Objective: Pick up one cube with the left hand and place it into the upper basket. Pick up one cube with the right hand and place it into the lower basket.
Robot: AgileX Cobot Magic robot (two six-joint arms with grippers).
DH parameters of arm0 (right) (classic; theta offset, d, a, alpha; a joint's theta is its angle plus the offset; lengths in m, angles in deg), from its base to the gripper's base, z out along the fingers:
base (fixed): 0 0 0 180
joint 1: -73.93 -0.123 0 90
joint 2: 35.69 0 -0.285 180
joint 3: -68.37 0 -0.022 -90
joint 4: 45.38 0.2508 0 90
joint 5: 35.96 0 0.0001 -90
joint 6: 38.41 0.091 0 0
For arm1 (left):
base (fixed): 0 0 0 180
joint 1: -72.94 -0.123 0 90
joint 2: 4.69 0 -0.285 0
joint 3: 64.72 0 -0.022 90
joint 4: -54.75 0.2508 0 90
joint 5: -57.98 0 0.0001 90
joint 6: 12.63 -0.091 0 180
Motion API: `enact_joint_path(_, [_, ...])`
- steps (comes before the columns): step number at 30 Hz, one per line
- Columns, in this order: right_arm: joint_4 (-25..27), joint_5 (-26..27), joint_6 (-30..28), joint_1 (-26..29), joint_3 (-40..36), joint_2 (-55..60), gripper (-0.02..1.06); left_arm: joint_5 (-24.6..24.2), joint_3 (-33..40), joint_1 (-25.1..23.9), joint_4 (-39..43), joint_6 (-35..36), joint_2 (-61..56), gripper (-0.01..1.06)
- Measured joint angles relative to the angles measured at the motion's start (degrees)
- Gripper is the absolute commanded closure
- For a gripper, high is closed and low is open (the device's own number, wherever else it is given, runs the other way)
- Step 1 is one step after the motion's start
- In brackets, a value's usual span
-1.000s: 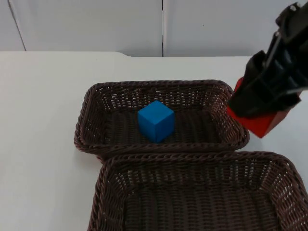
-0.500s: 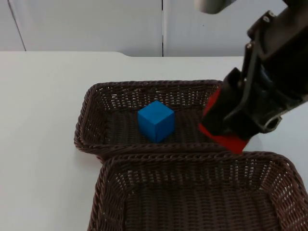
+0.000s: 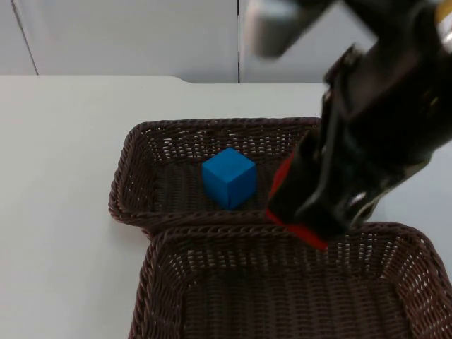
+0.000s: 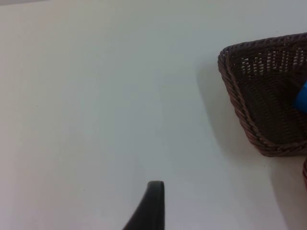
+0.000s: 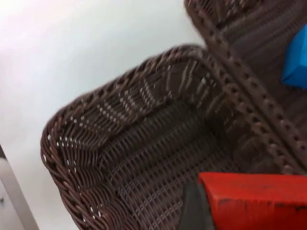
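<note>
Red cube (image 3: 295,212), smooth and sharp-edged, sits clamped in the right gripper (image 3: 311,212), which hangs at the centre right of the top view above the seam where the two baskets meet; only its lower edge and one side face peek from under the black fingers. From the right wrist the red cube (image 5: 256,200) shows a flat matte face over the weave of the lower basket (image 5: 144,158).

A blue cube (image 3: 229,177), equally smooth, rests on the floor of the upper basket (image 3: 141,169), just left of the gripper and apart from it.

Both baskets are dark brown wicker, rectangular with rounded corners and braided rims; the lower basket (image 3: 169,282) touches the upper one along its near rim.

The left gripper (image 4: 151,206) waits over bare white table (image 4: 96,96); its fingers are apart.
</note>
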Motion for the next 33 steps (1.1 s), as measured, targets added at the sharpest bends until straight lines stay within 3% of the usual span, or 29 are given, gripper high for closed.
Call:
enact_joint_path(29, [0.14, 11.30, -2.92, 0.00, 0.00, 22.69, 1.05, 0.00, 0.00, 0.00, 0.00, 0.00, 0.00, 0.20])
enact_joint_path(33, [0.14, 11.67, -3.15, 0.00, 0.00, 23.97, 0.97, 0.00, 0.00, 0.00, 0.00, 0.00, 0.00, 0.20])
